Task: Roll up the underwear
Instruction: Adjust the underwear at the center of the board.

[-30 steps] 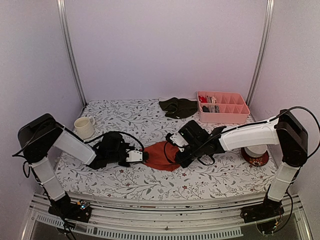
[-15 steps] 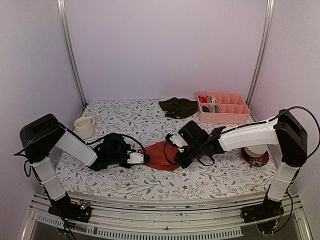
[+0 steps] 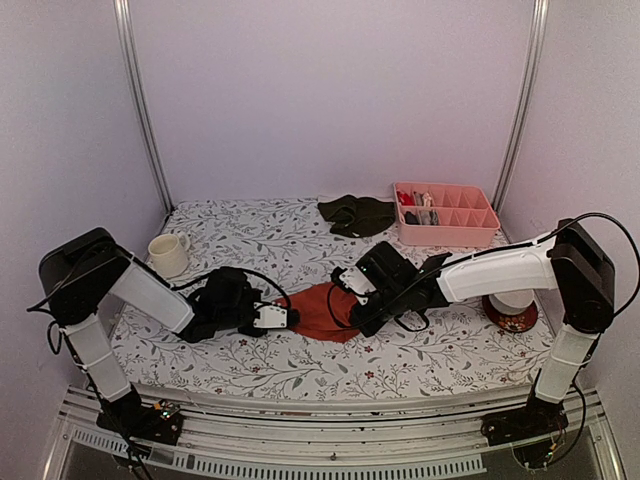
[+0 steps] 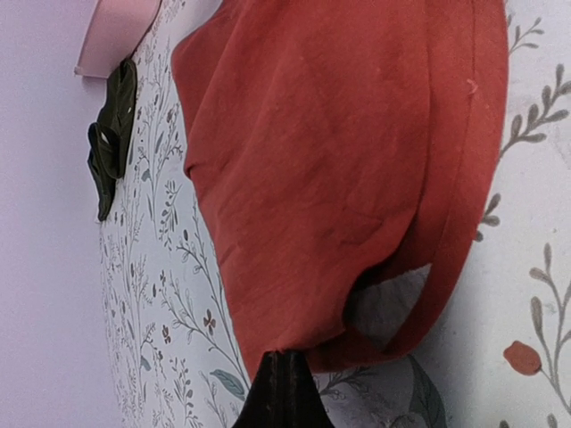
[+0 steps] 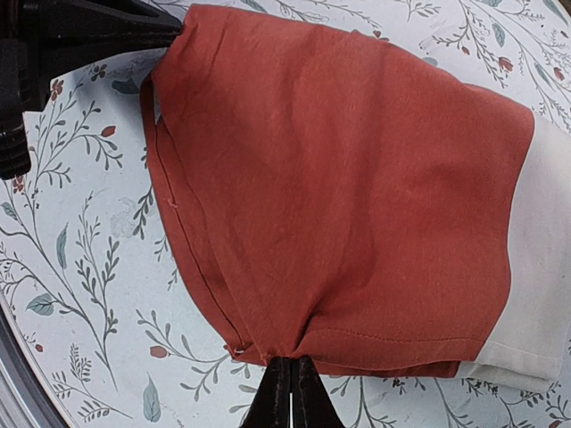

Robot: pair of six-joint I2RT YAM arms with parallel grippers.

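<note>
Left gripper (image 3: 290,318): fingers pressed together, pinching the left hem of the rust-red underwear (image 3: 315,310); in the left wrist view the dark tips (image 4: 282,379) meet right at the cloth edge (image 4: 339,160).
Right gripper (image 3: 342,304): also pressed together, pinching the opposite hem; its wrist view shows the tips (image 5: 290,383) closed on the seam of the red cloth (image 5: 339,178).
Rust-red underwear: lies flat on the floral surface (image 3: 250,240), in the near middle, between the two grippers.
Whitish cloth (image 5: 535,276): shows at one end of the red garment, touching it; whether it is a separate piece I cannot tell.
Mug (image 3: 168,254): upright, near the left edge, well apart from the cloth.
Dish (image 3: 510,315): red and white, at the right edge, below the right arm.
Dark olive underwear (image 3: 356,214): crumpled at the far side, just beside the pink tray (image 3: 447,228).
Pink tray: far right corner, small items in its left compartments.
</note>
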